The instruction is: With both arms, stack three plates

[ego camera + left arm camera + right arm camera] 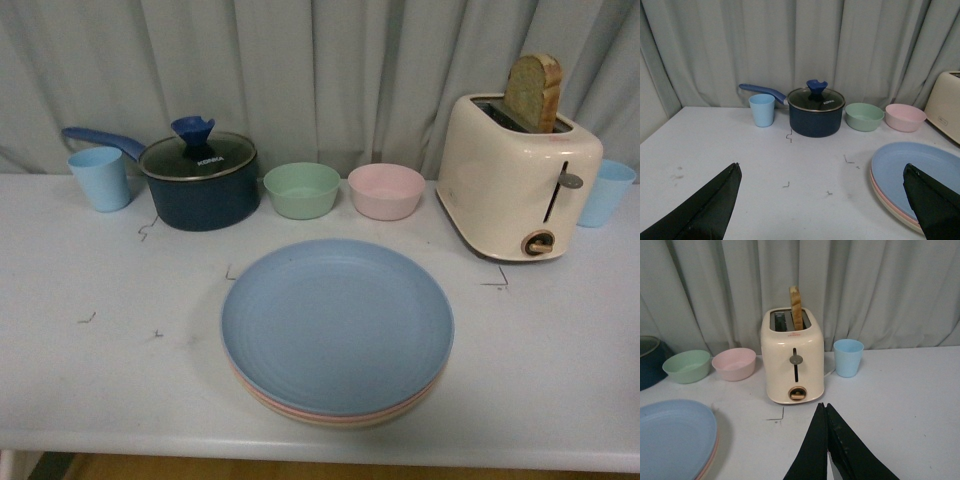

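On the white table (560, 340), near its front edge, the three plates sit stacked, the blue plate (337, 325) topmost over pink and beige rims. Left gripper (825, 200) hangs empty, jaws spread wide; right gripper (827, 440) has its jaws pressed together.

Blue plate (337, 322) topping stack on table (80, 380), pink plate (300, 408) rim beneath, bowls, pot (199, 180), toaster (517, 177) behind

small white brand lettering on saucepan lid (199, 156), too blurred to read
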Robot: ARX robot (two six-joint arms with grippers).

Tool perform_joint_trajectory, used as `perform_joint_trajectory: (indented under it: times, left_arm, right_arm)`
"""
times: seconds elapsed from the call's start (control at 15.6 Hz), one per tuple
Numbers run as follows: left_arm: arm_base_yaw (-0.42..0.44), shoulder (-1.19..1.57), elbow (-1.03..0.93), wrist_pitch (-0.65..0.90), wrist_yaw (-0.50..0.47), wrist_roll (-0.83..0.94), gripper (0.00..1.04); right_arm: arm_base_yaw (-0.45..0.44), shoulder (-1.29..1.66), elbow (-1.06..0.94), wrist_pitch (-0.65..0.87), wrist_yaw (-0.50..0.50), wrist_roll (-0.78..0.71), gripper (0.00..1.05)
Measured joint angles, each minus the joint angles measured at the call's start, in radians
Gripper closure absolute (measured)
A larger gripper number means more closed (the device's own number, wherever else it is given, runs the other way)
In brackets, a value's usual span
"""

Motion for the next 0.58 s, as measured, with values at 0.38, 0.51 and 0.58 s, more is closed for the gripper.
perform_joint_trajectory:
  times: [0.38,0.51,0.58]
  left_arm:
    - [0.0,0.0,0.0,0.0,0.0,0.0,0.07]
    - [0.0,0.0,0.0,0.0,0.0,0.0,0.07]
    - [0.0,0.0,0.0,0.0,0.0,0.0,0.07]
  right_arm:
    - [-0.006,-0.338,-0.073,-0.252,-0.007,0.0,1.03]
    - [-0.006,-0.441,-0.086,-0.344,-0.008,0.0,1.03]
    - [-0.005,-0.481,-0.086,-0.38,-0.008,0.0,1.03]
